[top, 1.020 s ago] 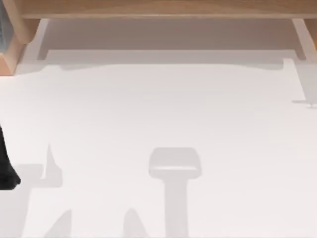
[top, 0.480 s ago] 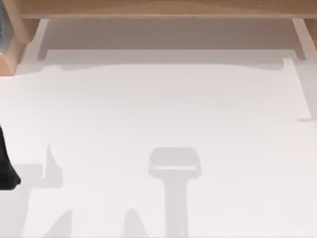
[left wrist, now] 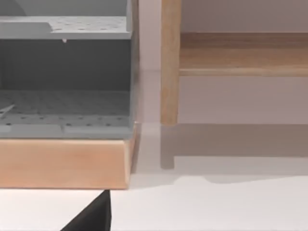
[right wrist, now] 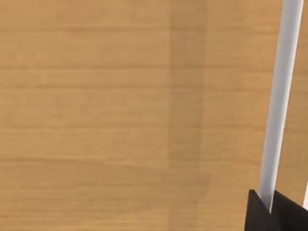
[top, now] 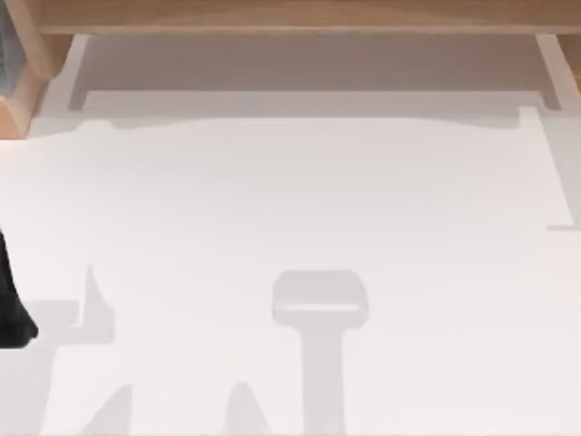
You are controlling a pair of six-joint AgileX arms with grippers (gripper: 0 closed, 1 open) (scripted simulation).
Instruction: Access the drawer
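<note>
Gripping is seen at the drawer. The right gripper [right wrist: 266,204] is held close against the wooden drawer front [right wrist: 120,115], and its two dark fingers are closed on the pale bar handle [right wrist: 281,96], one on each side, with no gap seen at the bar. Nothing else is held. The drawer is judged to belong to the wooden cabinet [top: 290,16] along the far edge of the white table [top: 290,209]. Whether it is shut or already partly drawn out cannot be told.

The left arm [top: 11,300] is parked at the table's left edge. The left gripper [left wrist: 94,217] is pointed toward a grey shelf unit [left wrist: 65,72] on a wooden base, and how far it is open cannot be told.

Step in hand, as judged: a pull on the handle, not yet seen as done.

Risks noted:
- Slip. The bar is slim and looks smooth, and it is caught at the fingertips only. A quick or jerky pull could let it be lost.
- Binding. If the pull is not kept square to the drawer front, the drawer could be racked on its runners and jammed.
- Twist at the grasp — any turn of the wrist during the pull could lever the bar out from between the fingers.
- Contact. The wrist is carried very near the panel, so a small tilt inward could knock it against the wood.
</note>
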